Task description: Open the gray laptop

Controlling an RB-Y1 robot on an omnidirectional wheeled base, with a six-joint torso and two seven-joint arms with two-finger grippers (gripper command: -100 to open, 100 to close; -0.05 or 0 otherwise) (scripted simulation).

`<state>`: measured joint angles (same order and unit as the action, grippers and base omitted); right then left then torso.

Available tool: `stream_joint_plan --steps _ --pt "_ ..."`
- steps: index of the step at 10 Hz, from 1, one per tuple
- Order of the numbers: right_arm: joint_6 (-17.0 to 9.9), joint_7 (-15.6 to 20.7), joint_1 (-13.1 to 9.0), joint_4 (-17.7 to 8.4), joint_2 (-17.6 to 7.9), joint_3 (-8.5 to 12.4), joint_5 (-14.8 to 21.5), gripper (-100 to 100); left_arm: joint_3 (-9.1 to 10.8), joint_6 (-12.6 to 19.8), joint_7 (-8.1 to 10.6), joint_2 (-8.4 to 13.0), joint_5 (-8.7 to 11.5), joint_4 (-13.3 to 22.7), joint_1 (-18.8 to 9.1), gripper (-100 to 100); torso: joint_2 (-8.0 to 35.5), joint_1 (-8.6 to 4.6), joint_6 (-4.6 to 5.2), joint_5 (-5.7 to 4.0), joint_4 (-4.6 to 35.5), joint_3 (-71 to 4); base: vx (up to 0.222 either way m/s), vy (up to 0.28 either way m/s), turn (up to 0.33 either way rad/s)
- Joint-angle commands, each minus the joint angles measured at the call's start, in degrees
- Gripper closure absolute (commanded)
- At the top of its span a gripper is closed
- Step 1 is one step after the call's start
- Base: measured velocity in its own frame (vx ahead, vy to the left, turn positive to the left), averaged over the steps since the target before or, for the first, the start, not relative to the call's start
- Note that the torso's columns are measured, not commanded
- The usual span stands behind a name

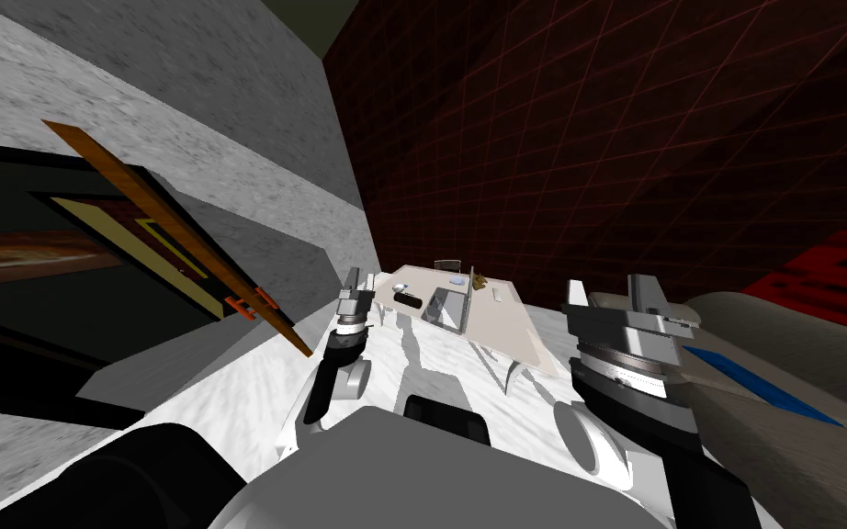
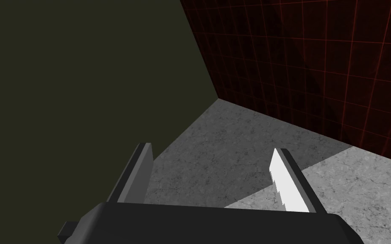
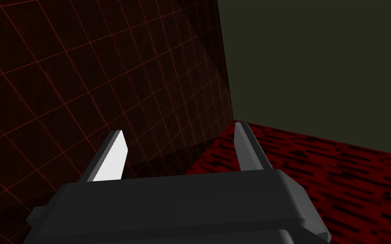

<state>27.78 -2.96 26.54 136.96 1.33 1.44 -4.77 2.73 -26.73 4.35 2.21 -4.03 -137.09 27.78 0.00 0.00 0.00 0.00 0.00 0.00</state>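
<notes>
Grippers nearest: left gripper (image 1: 358, 283) and right gripper (image 1: 608, 287) are both raised, with their fingers spread and nothing between them. White marbled floor (image 1: 256, 386) lies underneath. Grey padded furniture (image 1: 780, 358) with a blue stripe is on the robot's right. Farther off stands a pale table (image 1: 518, 331), well apart from both grippers. The gray laptop (image 1: 446, 309) rests near its middle, lid position unclear, with a small dark object (image 1: 408, 300) beside it. A dark red gridded wall (image 1: 642, 138) is behind, and a grey stone wall (image 1: 229, 138) is on the left.

Text: we read none | Labels and brands: we read none | Numbers and signs: we read none | Note: no surface bears lettering that we can make out.
</notes>
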Motion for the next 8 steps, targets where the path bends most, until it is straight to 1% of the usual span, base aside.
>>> stream_joint_plan --steps 1,3,8 --pt "0.0 0.0 0.0 0.0 0.0 0.0 0.0 0 0.00 0.0 0.00 0.0 0.0 0.0 0.0 0 2.3 0.00 0.00 0.00 2.3 -4.7 0.000 0.000 0.000" --pt "0.0 0.0 0.0 0.0 0.0 0.0 0.0 0 0.00 0.0 0.00 0.0 0.0 0.0 0.0 0 10.0 0.00 0.00 0.00 10.1 -20.1 0.000 0.000 0.000" --pt "0.0 0.0 0.0 0.0 0.0 0.0 0.0 0 0.00 0.0 0.00 0.0 0.0 0.0 0.0 0 31.2 0.00 0.00 0.00 31.1 -62.3 0.000 0.000 0.000"
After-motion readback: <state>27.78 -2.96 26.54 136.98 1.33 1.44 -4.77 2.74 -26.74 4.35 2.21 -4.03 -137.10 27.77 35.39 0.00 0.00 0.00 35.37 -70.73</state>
